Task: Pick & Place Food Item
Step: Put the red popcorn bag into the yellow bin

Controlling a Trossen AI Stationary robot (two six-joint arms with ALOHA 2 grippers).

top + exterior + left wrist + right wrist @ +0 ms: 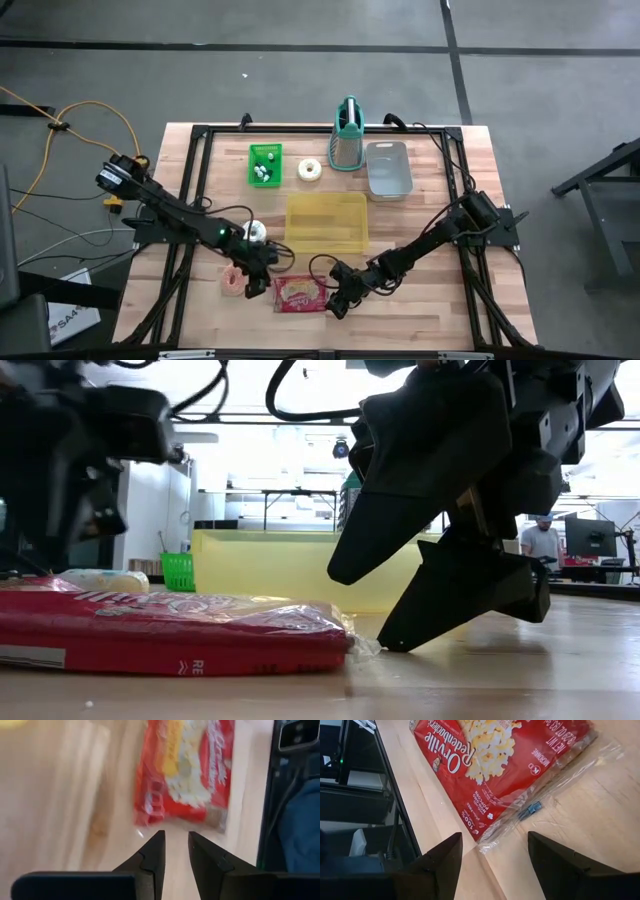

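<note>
- popcorn bag (297, 294) lies flat on my surface (420, 310).
- right claw (338, 303) spread wide at its edge, fingertip down.
- left claw (262, 283) narrowly parted, empty, beside it.

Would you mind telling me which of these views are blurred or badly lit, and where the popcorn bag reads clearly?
Left wrist view: the popcorn bag is smeared by blur and its print is unreadable. Right wrist view: sharp, the lettering is legible, with mild glare on the clear wrapper edge. Low view: bright windows behind leave the right gripper a near-black silhouette. High view: even light, soft shadows.
</note>
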